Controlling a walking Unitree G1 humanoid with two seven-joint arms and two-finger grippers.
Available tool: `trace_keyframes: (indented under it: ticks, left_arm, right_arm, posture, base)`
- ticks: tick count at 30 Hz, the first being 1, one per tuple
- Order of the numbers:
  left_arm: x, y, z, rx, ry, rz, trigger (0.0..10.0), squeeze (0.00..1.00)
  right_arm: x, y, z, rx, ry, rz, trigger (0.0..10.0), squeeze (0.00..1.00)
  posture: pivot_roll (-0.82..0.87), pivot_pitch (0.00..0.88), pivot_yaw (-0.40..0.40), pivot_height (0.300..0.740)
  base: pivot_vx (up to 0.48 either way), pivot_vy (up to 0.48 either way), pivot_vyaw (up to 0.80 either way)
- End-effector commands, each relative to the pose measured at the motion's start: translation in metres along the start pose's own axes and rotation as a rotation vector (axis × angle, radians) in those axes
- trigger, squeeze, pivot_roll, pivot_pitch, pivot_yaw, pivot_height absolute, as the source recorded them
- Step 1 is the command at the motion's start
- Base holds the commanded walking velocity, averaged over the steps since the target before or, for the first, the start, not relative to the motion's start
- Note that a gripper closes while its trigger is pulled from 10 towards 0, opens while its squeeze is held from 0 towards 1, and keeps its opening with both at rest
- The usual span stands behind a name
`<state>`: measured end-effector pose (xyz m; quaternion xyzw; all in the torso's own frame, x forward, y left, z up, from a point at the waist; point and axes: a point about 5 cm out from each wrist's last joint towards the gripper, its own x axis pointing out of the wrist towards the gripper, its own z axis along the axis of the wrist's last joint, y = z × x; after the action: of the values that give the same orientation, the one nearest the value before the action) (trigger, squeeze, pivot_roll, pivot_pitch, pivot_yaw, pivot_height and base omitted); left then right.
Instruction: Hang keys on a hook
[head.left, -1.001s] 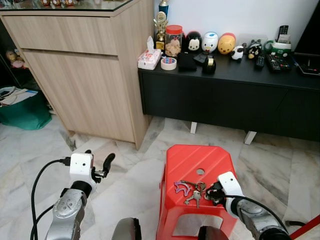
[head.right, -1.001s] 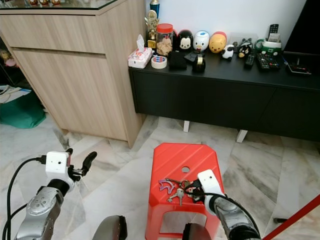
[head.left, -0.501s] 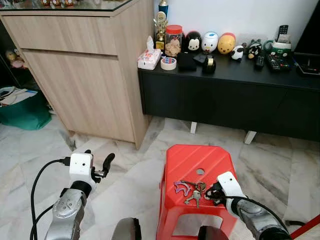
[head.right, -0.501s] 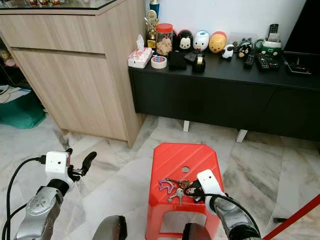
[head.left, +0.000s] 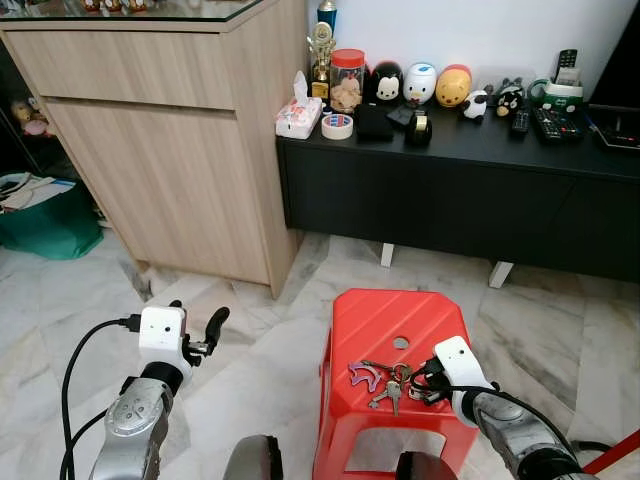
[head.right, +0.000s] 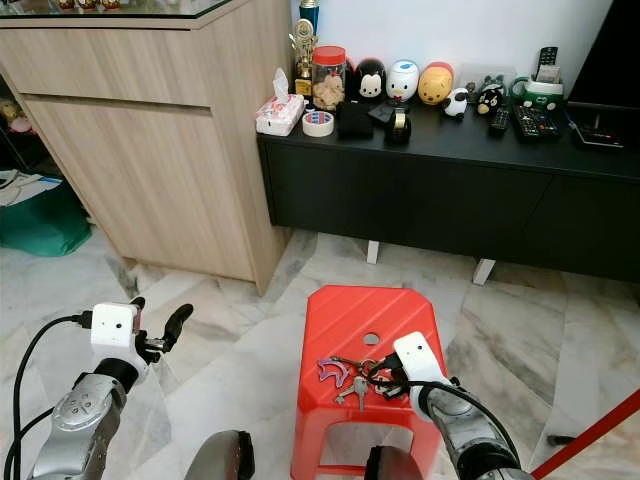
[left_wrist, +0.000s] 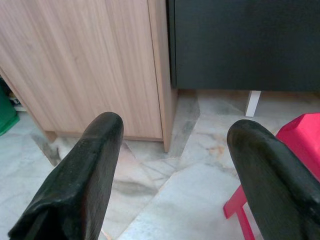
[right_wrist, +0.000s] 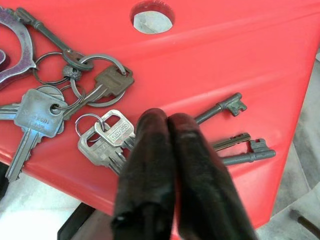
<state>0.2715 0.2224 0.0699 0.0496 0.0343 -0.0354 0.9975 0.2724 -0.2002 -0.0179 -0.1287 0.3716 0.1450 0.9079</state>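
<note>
Still the pick-up step, by the look of it: keys (right_wrist: 75, 107) spread on the red stool (head.left: 400, 325), just in front of its round hole, with the right hand (right_wrist: 167, 132) over them, fingers pressed together and gripping nothing visible. Best to part the fingers, come down over a ring or the thick cluster beside the hole, then close and lift straight up so no loose key snags or slides off the stool's near edge. Left hand (left_wrist: 175, 145) well left of the stool, fingers wide apart, empty. No hook in sight. Far behind the stool, on the black counter (head.left: 470, 140), a red-lidded jar (head.left: 347, 80) with pale brown contents, too small to identify.
</note>
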Motion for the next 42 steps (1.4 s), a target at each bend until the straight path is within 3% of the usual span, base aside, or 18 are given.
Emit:
trace_keyframes:
  ticks: [1, 2, 3, 7, 8, 16, 17, 18, 21, 22, 42]
  left_arm:
    - [0.001, 0.004, 0.002, 0.019, -0.001, 0.001, 10.0, 0.0]
    - [0.001, 0.004, 0.002, 0.019, 0.0, 0.001, 10.0, 0.0]
    - [0.001, 0.004, 0.002, 0.019, 0.0, 0.001, 10.0, 0.0]
    - [0.001, 0.004, 0.002, 0.019, 0.0, 0.0, 10.0, 0.0]
    - [0.002, 0.004, 0.002, 0.02, 0.0, 0.0, 10.0, 0.0]
    - [0.002, 0.004, 0.002, 0.021, 0.0, -0.002, 10.0, 0.0]
    - [0.003, 0.004, 0.003, 0.021, -0.001, -0.002, 10.0, 0.0]
    - [0.003, 0.004, 0.003, 0.021, -0.001, -0.002, 10.0, 0.0]
    - [0.003, 0.004, 0.003, 0.021, -0.002, -0.002, 10.0, 0.0]
    - [0.003, 0.004, 0.003, 0.02, -0.002, -0.002, 10.0, 0.0]
    - [0.003, 0.003, 0.001, 0.016, 0.003, -0.006, 10.0, 0.0]
  right_arm:
    - [0.0, -0.002, -0.002, 0.002, 0.022, -0.006, 0.0, 0.0]
    - [0.0, -0.002, -0.002, 0.002, 0.027, -0.009, 0.0, 0.0]
    - [0.0, -0.002, -0.003, 0.001, 0.034, -0.011, 1.0, 0.0]
    - [0.0, -0.002, -0.004, 0.0, 0.037, -0.012, 1.0, 0.0]
    - [0.0, -0.002, -0.005, 0.0, 0.046, -0.019, 10.0, 0.0]
    - [-0.001, -0.005, -0.008, 0.002, 0.063, -0.04, 10.0, 0.0]
    - [-0.001, -0.006, -0.007, 0.006, 0.06, -0.041, 10.0, 0.84]
    - [-0.001, -0.006, -0.006, 0.008, 0.055, -0.042, 10.0, 1.0]
    - [-0.001, -0.007, -0.004, 0.01, 0.046, -0.05, 10.0, 1.0]
    - [-0.001, -0.007, -0.004, 0.009, 0.043, -0.052, 10.0, 0.0]
    - [-0.001, -0.013, 0.014, -0.019, -0.014, -0.074, 10.0, 0.0]
  posture:
    - [0.08, 0.0, 0.016, 0.608]
    - [0.08, 0.0, 0.016, 0.608]
    - [0.08, 0.0, 0.017, 0.608]
    - [0.08, 0.0, 0.017, 0.608]
    - [0.08, 0.0, 0.018, 0.608]
    - [0.08, 0.0, 0.018, 0.608]
    - [0.08, 0.0, 0.018, 0.608]
    - [0.08, 0.0, 0.018, 0.608]
    - [0.08, 0.0, 0.018, 0.608]
    - [0.08, 0.0, 0.017, 0.608]
    - [0.08, 0.0, 0.016, 0.608]
  base:
    - [0.0, 0.0, 0.0]
    - [0.0, 0.0, 0.0]
    - [0.0, 0.0, 0.0]
    - [0.0, 0.0, 0.0]
    - [0.0, 0.0, 0.0]
    - [0.0, 0.0, 0.0]
    - [0.0, 0.0, 0.0]
    - [0.0, 0.0, 0.0]
    - [0.0, 0.0, 0.0]
    - [0.0, 0.0, 0.0]
    - [0.0, 0.0, 0.0]
